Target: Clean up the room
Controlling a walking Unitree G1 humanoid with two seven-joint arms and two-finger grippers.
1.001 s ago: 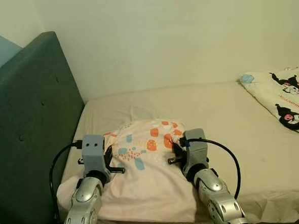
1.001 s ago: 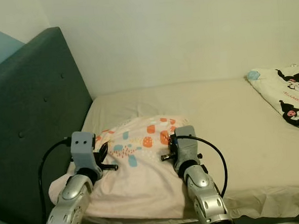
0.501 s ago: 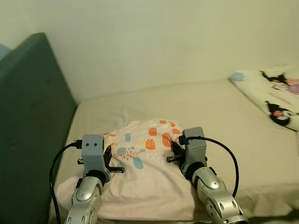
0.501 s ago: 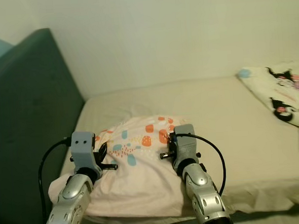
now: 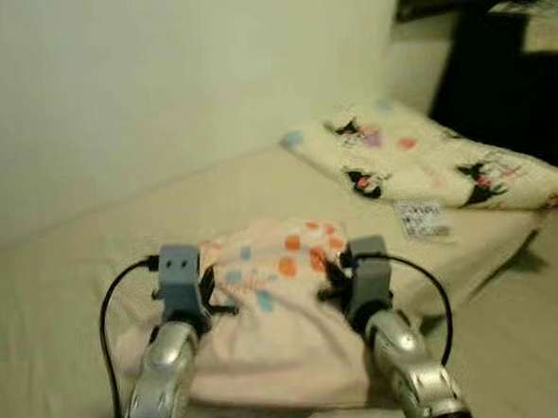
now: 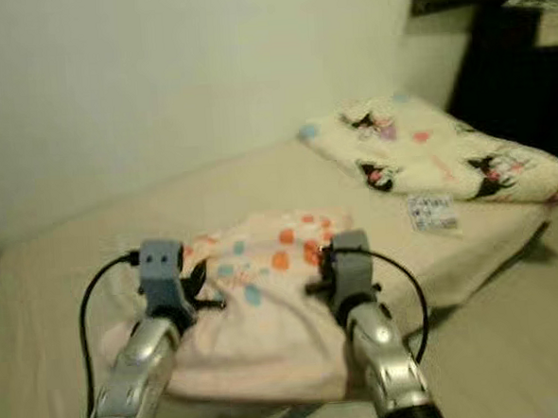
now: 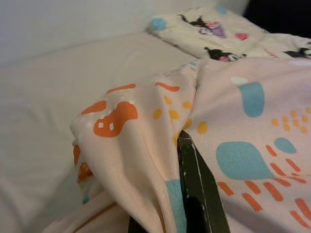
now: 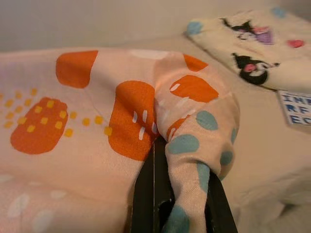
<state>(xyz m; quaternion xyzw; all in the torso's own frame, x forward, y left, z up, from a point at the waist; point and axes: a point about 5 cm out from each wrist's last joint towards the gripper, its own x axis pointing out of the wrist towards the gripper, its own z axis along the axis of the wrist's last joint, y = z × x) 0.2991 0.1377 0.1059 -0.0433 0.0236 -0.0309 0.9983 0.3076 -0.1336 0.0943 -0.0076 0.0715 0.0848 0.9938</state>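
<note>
you have the pale pink pillow with orange and blue blotches (image 5: 266, 304) at lower centre of the head views, held between both pincers and hanging in front of the cream mattress (image 5: 65, 269). the left gripper (image 5: 201, 297) is on the pillow's left edge, and its wrist view shows a black finger (image 7: 197, 187) with pink cloth folded over it, so it is clamped on the pillow's fabric. the right gripper (image 5: 338, 272) is on the pillow's right edge; in its wrist view the two black fingers (image 8: 146, 194) stand pressed together with a bunch of spotted cloth pinched between them, so it too is closed on the pillow.

going outward, a cream blanket printed with black cartoon figures (image 5: 418, 163) lies at the upper right of the head frames, well apart from the pillow. a small white label with dark print (image 5: 420, 221) sits on the mattress just in front of that blanket, between it and your right gripper.

the mattress edge runs diagonally from the right side down toward lower centre, with pale floor (image 5: 524, 346) beyond it at lower right. a plain light wall (image 5: 157, 74) fills the upper left, and a dark piece of furniture (image 5: 497, 53) stands at the upper right corner. the head views are somewhat blurred.
</note>
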